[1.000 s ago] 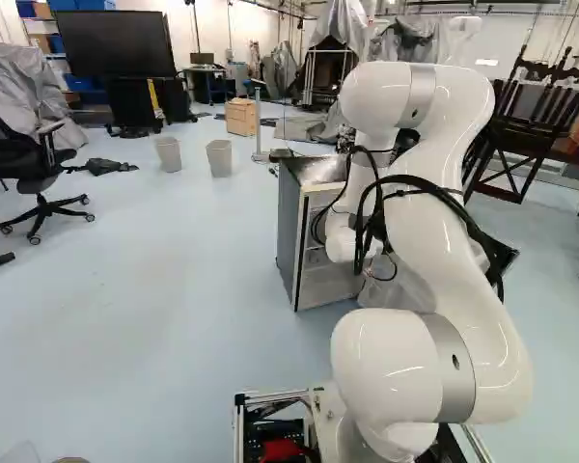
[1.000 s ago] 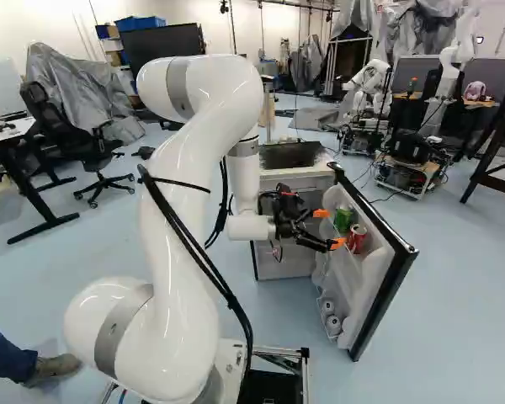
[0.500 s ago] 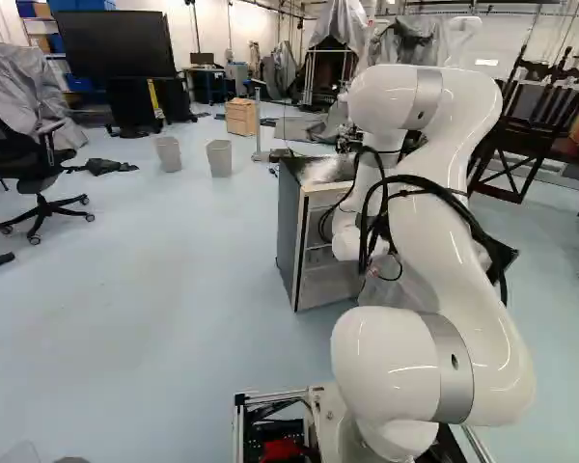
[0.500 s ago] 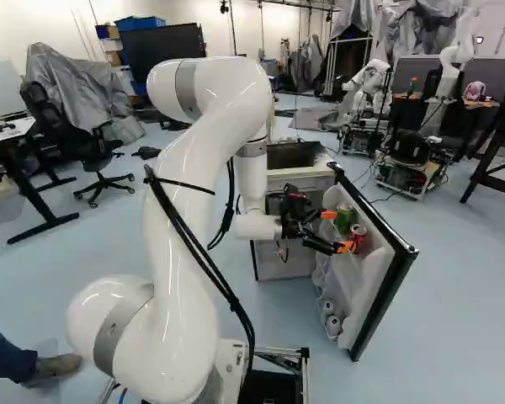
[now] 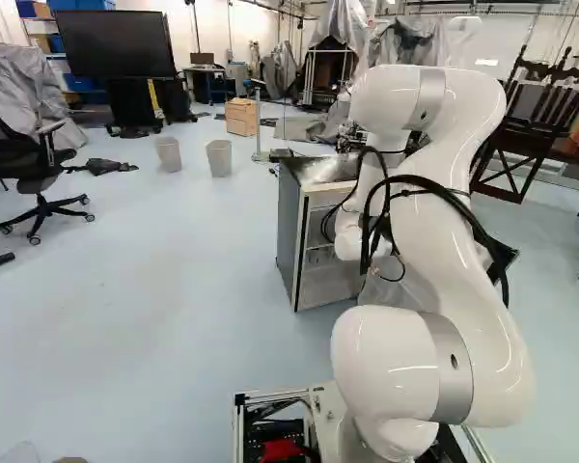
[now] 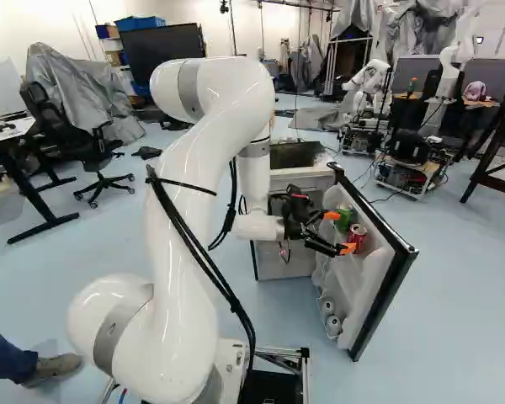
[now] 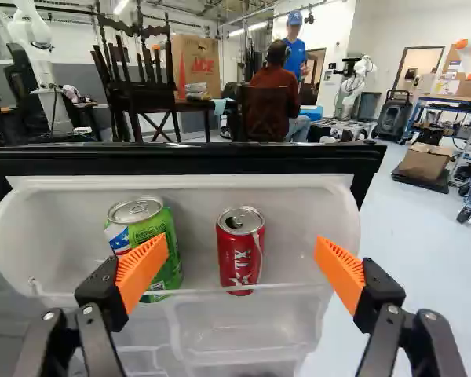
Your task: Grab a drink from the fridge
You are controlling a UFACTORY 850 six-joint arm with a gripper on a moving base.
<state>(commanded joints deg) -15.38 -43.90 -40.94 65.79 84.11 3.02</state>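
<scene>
Gripper [image 6: 339, 232] at fridge door [image 6: 385, 303], fingers [image 7: 341, 271] apart.
Red can [image 7: 239, 255] twelve o'clock ahead, green can [image 7: 145, 224] at eleven (both upright).

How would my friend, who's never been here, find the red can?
Find the fridge and look inside its open door. On the door's top shelf, two cans stand upright, side by side. The red can has white markings, while its neighbour, the green can, has a blue patch with a white star.

Red can [image 7: 241, 253], green can [image 7: 145, 226], in fridge door [image 7: 180, 161]
</scene>
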